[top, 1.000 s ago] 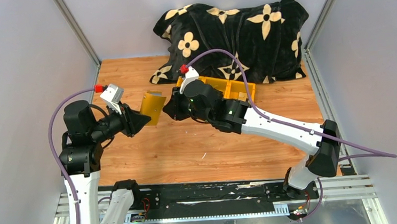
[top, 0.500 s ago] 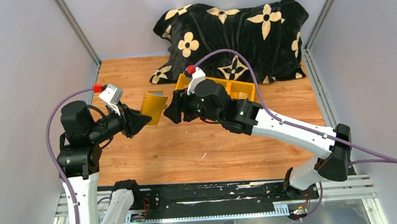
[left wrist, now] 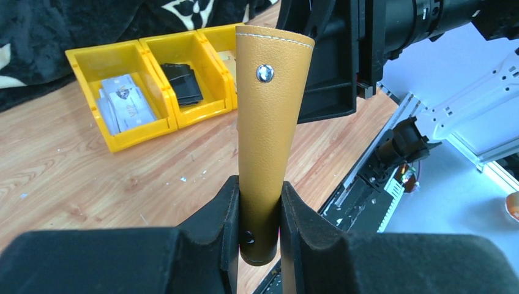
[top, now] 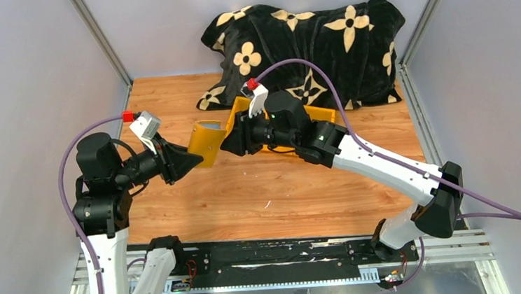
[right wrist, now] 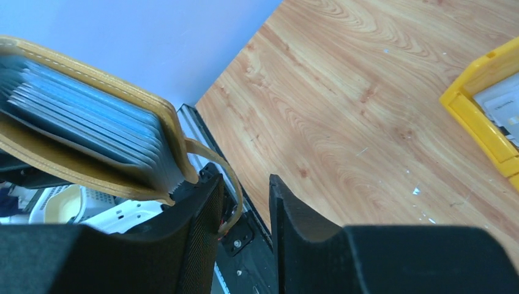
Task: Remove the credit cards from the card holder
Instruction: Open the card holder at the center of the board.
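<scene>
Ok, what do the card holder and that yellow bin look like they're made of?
Card holder: mustard leather or faux leather, matte and finely grained, with pale edge stitching and a metal snap stud.
Yellow three-compartment bin: probably hard moulded plastic, glossy, with smooth rigid walls.

— Left arm?
— Left of frame, elbow raised, forearm pointing toward centre. Left gripper (top: 193,158) clamped on the card holder (top: 209,140).
— Right arm?
— Extends from lower right to centre. Right gripper (top: 227,145) jaws stand slightly apart.

Mustard card holder (top: 207,141) held up above the table's (top: 261,189) rear left, sleeves fanned; pale credit cards (left wrist: 125,101) lie in a yellow bin (left wrist: 142,130).
</scene>
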{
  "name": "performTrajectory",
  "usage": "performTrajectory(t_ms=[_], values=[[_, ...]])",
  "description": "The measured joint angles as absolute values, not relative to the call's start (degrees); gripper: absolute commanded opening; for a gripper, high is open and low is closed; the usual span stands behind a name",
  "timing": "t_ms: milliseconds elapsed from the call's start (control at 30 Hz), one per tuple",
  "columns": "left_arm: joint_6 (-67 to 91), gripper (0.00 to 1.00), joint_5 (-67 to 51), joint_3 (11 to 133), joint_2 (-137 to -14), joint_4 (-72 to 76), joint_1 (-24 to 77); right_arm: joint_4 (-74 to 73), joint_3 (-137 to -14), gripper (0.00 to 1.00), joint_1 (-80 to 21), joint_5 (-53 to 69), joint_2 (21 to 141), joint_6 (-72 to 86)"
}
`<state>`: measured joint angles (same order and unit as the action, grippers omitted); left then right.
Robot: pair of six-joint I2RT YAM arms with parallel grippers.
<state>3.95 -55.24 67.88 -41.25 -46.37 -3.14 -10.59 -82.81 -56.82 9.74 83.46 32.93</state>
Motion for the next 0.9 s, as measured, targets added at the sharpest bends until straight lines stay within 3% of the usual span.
performTrajectory(t_ms=[200,333,367,467,567,633,900], values=[[4.7,0.08,-57.4,67.9,-41.2,-46.3,-3.1,-8.8,-82.8,0.35,-56.5,16.5,83.5,32.3],[5.0,0.11,-59.2,67.9,-41.2,-46.3,-3.1,-8.6,-82.8,0.1,-55.6,18.9,83.5,31.7],[5.0,0.16,-59.6,67.9,-41.1,-46.3,-3.1,-8.5,-82.8,0.06,-55.2,19.3,83.5,31.6],[5.0,0.63,-59.8,67.9,-41.0,-46.3,-3.1,-8.6,-82.8,0.0,-54.2,19.8,83.2,30.8],[4.5,0.94,-58.9,67.9,-40.6,-45.7,-3.1,-10.4,-82.9,0.0,-54.2,18.9,82.0,28.5],[4.0,1.0,-57.0,67.9,-39.8,-45.6,-3.1,-12.5,-83.3,0.0,-54.0,17.8,80.9,26.3],[2.3,1.0,-51.1,67.9,-38.3,-45.1,-3.1,-22.1,-89.3,0.0,-58.2,6.7,78.6,13.5]])
